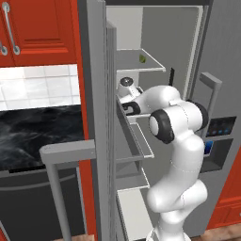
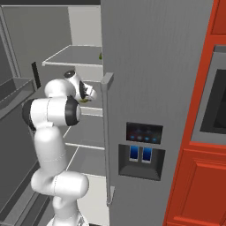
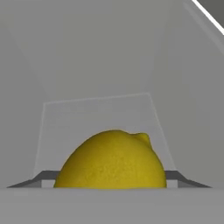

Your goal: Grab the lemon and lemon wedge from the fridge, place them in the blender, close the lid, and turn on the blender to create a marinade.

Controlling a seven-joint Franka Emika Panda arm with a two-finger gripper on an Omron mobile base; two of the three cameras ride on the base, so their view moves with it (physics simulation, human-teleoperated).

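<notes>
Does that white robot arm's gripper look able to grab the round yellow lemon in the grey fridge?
Probably yes: the round yellow lemon sits right before the gripper, between its fingertips, nothing in between.

Lemon (image 3: 112,159) underside hidden behind grey foreground edge; small green item (image 1: 142,59) on upper fridge (image 1: 188,56) shelf too small to identify.

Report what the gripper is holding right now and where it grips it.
The round yellow lemon sits between the fingers inside the grey fridge, which flank its widest sides. Whether they press on it cannot be told.
</notes>
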